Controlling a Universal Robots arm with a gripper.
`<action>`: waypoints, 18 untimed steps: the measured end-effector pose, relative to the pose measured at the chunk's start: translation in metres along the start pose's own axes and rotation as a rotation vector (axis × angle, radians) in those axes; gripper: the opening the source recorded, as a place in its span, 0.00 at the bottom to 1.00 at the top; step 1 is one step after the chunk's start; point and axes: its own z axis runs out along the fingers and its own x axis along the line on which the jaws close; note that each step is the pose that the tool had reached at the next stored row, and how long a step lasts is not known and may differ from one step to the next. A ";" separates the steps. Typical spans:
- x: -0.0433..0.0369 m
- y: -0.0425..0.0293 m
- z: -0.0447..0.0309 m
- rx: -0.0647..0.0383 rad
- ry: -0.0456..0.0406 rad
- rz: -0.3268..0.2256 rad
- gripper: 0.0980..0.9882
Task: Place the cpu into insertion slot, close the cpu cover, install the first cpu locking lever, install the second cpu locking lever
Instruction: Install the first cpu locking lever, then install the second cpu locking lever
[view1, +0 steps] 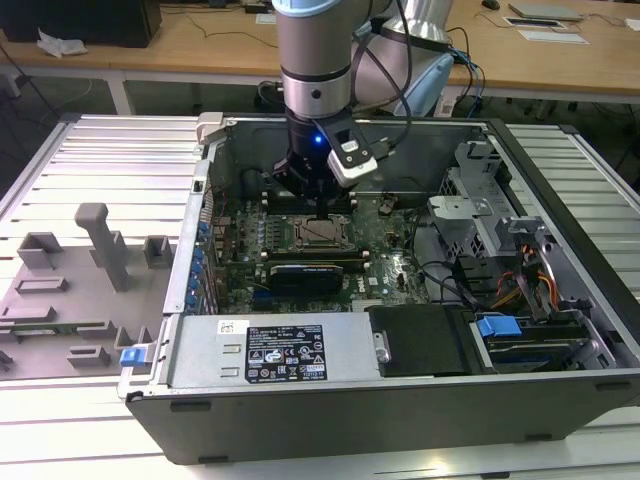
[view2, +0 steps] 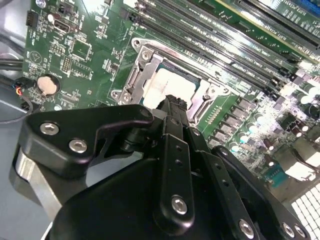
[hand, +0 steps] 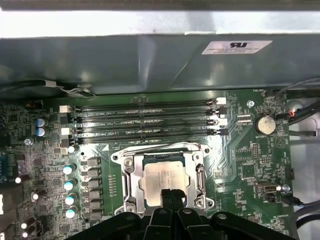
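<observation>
The cpu (hand: 161, 176), a pale silvery square chip, lies flat in the insertion slot (view1: 322, 233) on the green motherboard inside the open computer case. The cpu cover (hand: 128, 176), a dark-silver metal frame, lies down around the chip, which shows through its window. It is the same chip in the second wrist view, the cpu (view2: 165, 84) framed by the cover (view2: 131, 79). My gripper (hand: 171, 194) hangs right over the chip's edge with its black fingers pressed together and nothing between them. From outside, the gripper (view1: 318, 205) stands upright just above the socket.
Long black memory slots (hand: 145, 120) run beside the socket, with the case wall (hand: 150, 65) beyond them. A black graphics card (view1: 305, 272) and a power supply (view1: 270, 350) lie nearer the camera. A drive cage (view1: 480, 200) and cables fill the exterior view's right. A grey fixture (view1: 80, 280) lies at its left.
</observation>
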 end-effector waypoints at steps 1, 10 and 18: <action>0.0000 0.0000 0.0000 0.000 0.0000 0.000 0.01; 0.0000 0.0000 -0.0005 0.000 0.0001 0.000 0.01; -0.0006 -0.0094 -0.0011 0.000 0.0001 0.000 0.01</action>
